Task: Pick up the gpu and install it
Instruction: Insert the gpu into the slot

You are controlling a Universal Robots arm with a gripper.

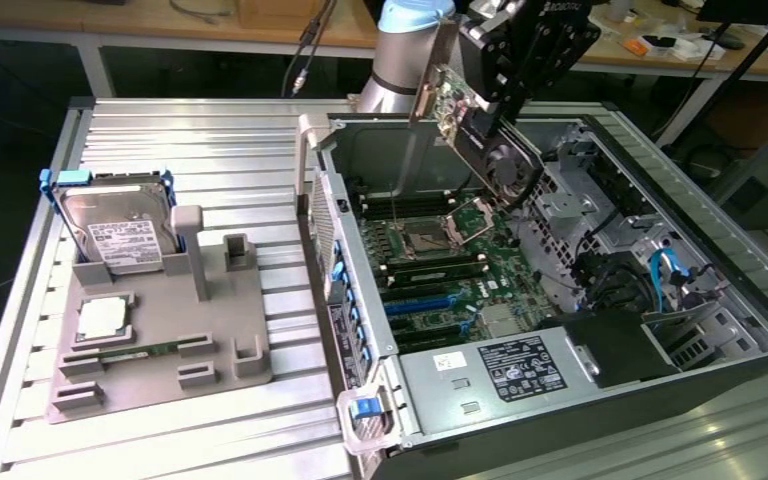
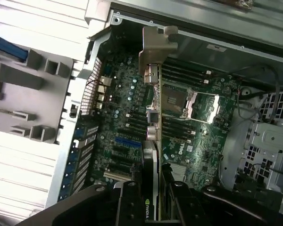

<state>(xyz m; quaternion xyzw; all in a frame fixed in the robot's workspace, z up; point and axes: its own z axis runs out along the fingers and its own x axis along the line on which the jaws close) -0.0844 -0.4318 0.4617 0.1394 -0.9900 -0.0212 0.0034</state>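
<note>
Gpu (image 2: 151, 174) hangs edge-on in the gripper (image 2: 153, 203), whose dark fingers (image 2: 129, 202) are partly closed on its thin board, above the open case (image 1: 324, 215). Its long axis runs away from the gripper to the silvery bent end bracket (image 2: 155, 47). In the exterior view it slants from eleven to five o'clock. Beneath lies the green, densely studded motherboard (image 1: 451, 270), with blue expansion slots (image 1: 424, 298) toward seven o'clock of the card. Farther off, at nine o'clock, a grey moulded tray (image 1: 157, 340) carries a metal hard drive (image 1: 117, 235).
</note>
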